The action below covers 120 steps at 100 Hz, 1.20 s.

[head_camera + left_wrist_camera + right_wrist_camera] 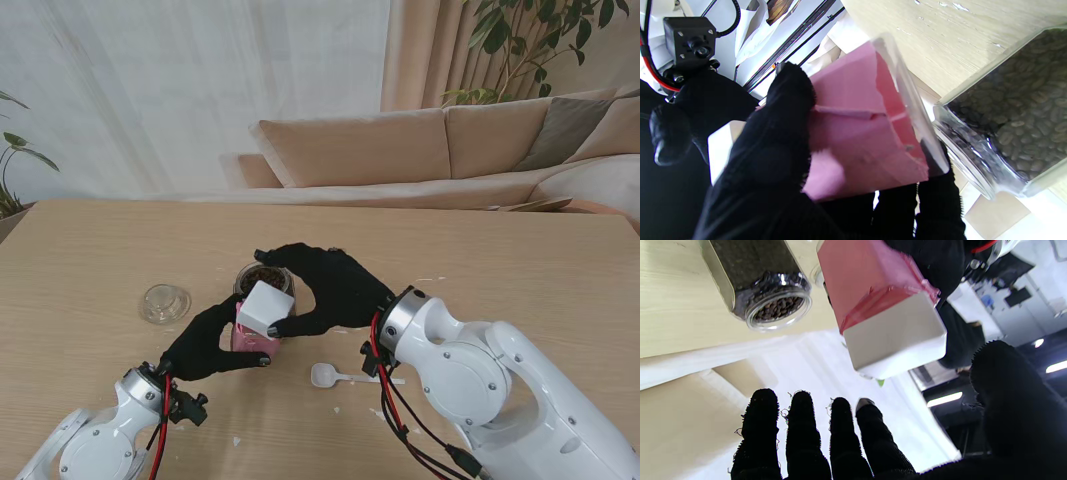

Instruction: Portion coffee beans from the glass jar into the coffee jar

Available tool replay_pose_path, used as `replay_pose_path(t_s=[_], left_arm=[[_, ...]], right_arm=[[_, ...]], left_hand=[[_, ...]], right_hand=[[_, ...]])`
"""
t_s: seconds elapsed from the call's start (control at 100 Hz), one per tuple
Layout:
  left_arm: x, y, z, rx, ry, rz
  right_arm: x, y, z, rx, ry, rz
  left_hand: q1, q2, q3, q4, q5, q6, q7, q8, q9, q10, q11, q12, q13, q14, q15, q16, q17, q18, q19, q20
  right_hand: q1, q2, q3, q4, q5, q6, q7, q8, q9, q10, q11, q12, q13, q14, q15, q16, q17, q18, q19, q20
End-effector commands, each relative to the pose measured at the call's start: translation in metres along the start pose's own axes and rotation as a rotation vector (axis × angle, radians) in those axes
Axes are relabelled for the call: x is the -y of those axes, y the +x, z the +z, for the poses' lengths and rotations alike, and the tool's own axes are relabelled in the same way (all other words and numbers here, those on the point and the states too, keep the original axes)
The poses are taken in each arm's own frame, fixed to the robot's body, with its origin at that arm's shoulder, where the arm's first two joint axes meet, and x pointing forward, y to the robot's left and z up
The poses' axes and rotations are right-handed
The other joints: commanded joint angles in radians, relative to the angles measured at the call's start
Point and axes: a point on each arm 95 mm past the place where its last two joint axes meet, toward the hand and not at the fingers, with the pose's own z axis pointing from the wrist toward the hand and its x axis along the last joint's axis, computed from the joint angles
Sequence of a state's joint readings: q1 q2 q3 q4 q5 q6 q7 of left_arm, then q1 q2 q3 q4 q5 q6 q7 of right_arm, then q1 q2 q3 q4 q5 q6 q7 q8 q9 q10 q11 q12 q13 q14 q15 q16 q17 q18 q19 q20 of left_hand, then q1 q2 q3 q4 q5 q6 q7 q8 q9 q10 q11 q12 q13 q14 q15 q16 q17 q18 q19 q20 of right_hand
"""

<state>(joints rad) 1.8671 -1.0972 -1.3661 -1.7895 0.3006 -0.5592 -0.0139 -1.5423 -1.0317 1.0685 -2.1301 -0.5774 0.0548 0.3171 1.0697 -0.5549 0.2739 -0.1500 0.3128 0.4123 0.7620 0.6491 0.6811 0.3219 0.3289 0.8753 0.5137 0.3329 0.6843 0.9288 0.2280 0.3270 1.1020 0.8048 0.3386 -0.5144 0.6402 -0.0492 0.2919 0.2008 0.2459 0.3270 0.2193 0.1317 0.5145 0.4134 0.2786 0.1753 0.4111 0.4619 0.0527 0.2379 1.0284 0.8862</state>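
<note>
Two jars mid-surface: glass jar (262, 279) open, full of beans, standing; pink coffee jar (258, 330) just beside it at its 6 o'clock, white lid (266, 306) on top. Coffee jar looks tilted in both wrist views.

Left hand (205, 343) comes in from 7 o'clock, fingers (773, 140) wrapped on the pink body, gripping it. Right hand (330, 290) arches over from 3 o'clock; stand view puts its fingertips at the lid edge, but the right wrist view shows fingers (800, 426) spread with a gap to the lid. Not gripping as far as I can tell.

Step, my read: get the lid off. Do it well: keep left grip firm and low on the body, square the jar upright, close right fingers evenly round the lid, lift straight. Watch the glass jar, very close, easy to knock.

Outward: spoon (333, 376) at 4 o'clock of the jars, clear glass lid (165, 302) at 9 o'clock.
</note>
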Motion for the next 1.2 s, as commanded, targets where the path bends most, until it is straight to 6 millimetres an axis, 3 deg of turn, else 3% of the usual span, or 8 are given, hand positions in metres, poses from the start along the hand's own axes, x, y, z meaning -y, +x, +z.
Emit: replay_pose_path(t_s=[0.0, 0.12, 0.35, 0.59, 0.7, 0.81, 0.9, 1.19], left_arm=[[-0.004, 0.005, 0.000, -0.007, -0.008, -0.007], [-0.005, 0.006, 0.001, -0.006, -0.005, -0.008], [-0.005, 0.008, 0.002, -0.009, -0.004, -0.009], [-0.005, 0.009, 0.003, -0.011, -0.011, -0.009], [-0.005, 0.009, 0.003, -0.011, -0.012, -0.010], [-0.004, 0.009, 0.003, -0.008, -0.016, -0.006], [-0.004, 0.008, 0.002, -0.005, -0.019, -0.002], [-0.004, 0.007, 0.003, 0.001, -0.024, 0.001]], right_arm=[[0.009, 0.005, 0.002, 0.006, 0.016, 0.017], [0.014, 0.006, 0.006, 0.043, -0.003, 0.001], [0.018, 0.007, 0.012, 0.046, 0.019, -0.044], [0.019, 0.010, 0.015, 0.017, 0.027, -0.071], [0.018, 0.010, 0.016, -0.002, 0.021, -0.069], [0.015, 0.010, 0.014, -0.016, 0.034, -0.050], [0.014, 0.009, 0.013, -0.027, 0.044, -0.046], [0.013, 0.005, 0.012, -0.046, 0.040, -0.007]], left_hand=[[0.166, 0.130, 0.328, 0.037, 0.079, -0.209, 0.240, 0.098, 0.104, -0.139, 0.182, 0.041, 0.015, -0.014, 0.002, 0.026, 0.012, -0.026, 0.044, 0.012], [0.166, 0.130, 0.326, 0.038, 0.079, -0.209, 0.241, 0.098, 0.104, -0.139, 0.183, 0.042, 0.014, -0.015, 0.003, 0.026, 0.012, -0.026, 0.044, 0.012], [0.167, 0.131, 0.325, 0.039, 0.080, -0.209, 0.242, 0.098, 0.105, -0.139, 0.183, 0.042, 0.015, -0.013, 0.004, 0.025, 0.012, -0.025, 0.042, 0.011], [0.169, 0.131, 0.326, 0.039, 0.080, -0.208, 0.242, 0.097, 0.105, -0.138, 0.183, 0.041, 0.013, -0.013, 0.003, 0.024, 0.011, -0.024, 0.040, 0.010], [0.168, 0.131, 0.325, 0.038, 0.080, -0.208, 0.241, 0.097, 0.105, -0.138, 0.182, 0.041, 0.014, -0.013, 0.003, 0.024, 0.012, -0.023, 0.038, 0.010], [0.167, 0.132, 0.324, 0.038, 0.079, -0.209, 0.240, 0.097, 0.105, -0.138, 0.182, 0.041, 0.013, -0.013, 0.003, 0.024, 0.012, -0.023, 0.038, 0.009], [0.168, 0.132, 0.324, 0.039, 0.079, -0.208, 0.240, 0.096, 0.105, -0.137, 0.182, 0.041, 0.013, -0.012, 0.003, 0.024, 0.012, -0.023, 0.038, 0.009], [0.169, 0.133, 0.323, 0.039, 0.080, -0.209, 0.240, 0.097, 0.104, -0.137, 0.181, 0.041, 0.012, -0.014, 0.003, 0.023, 0.012, -0.023, 0.038, 0.010]], right_hand=[[-0.069, 0.027, -0.023, -0.039, 0.047, 0.045, -0.022, 0.038, 0.021, 0.030, 0.039, 0.017, 0.019, 0.000, 0.033, 0.024, 0.010, -0.004, 0.031, 0.022], [-0.118, 0.058, -0.038, -0.041, 0.121, 0.079, 0.026, 0.147, 0.080, 0.066, 0.106, 0.055, 0.055, 0.029, 0.109, 0.053, 0.039, 0.011, 0.086, 0.019], [-0.109, 0.045, -0.040, -0.034, 0.139, 0.058, 0.118, 0.370, 0.095, 0.047, 0.208, 0.136, 0.070, 0.030, 0.183, 0.090, 0.054, 0.018, 0.135, 0.003], [0.083, 0.019, -0.047, 0.007, 0.189, -0.007, 0.278, 0.556, 0.146, 0.006, 0.233, 0.168, 0.123, 0.013, 0.207, 0.098, 0.077, 0.028, 0.156, 0.001], [0.215, 0.040, -0.036, 0.040, 0.240, -0.051, 0.214, 0.480, 0.184, -0.009, 0.192, 0.143, 0.161, 0.003, 0.207, 0.094, 0.083, 0.035, 0.155, -0.005], [0.273, 0.009, 0.112, 0.049, 0.312, -0.108, 0.145, 0.349, 0.222, -0.028, 0.145, 0.104, 0.185, -0.003, 0.204, 0.093, 0.081, 0.036, 0.154, -0.008], [0.313, -0.007, 0.173, 0.049, 0.346, -0.149, 0.165, 0.328, 0.278, -0.051, 0.142, 0.096, 0.222, -0.010, 0.202, 0.091, 0.081, 0.036, 0.154, -0.008], [0.414, -0.064, 0.247, -0.018, 0.343, -0.228, 0.484, 0.181, 0.402, -0.088, 0.187, 0.130, 0.316, -0.022, 0.261, 0.117, 0.127, 0.043, 0.171, -0.006]])
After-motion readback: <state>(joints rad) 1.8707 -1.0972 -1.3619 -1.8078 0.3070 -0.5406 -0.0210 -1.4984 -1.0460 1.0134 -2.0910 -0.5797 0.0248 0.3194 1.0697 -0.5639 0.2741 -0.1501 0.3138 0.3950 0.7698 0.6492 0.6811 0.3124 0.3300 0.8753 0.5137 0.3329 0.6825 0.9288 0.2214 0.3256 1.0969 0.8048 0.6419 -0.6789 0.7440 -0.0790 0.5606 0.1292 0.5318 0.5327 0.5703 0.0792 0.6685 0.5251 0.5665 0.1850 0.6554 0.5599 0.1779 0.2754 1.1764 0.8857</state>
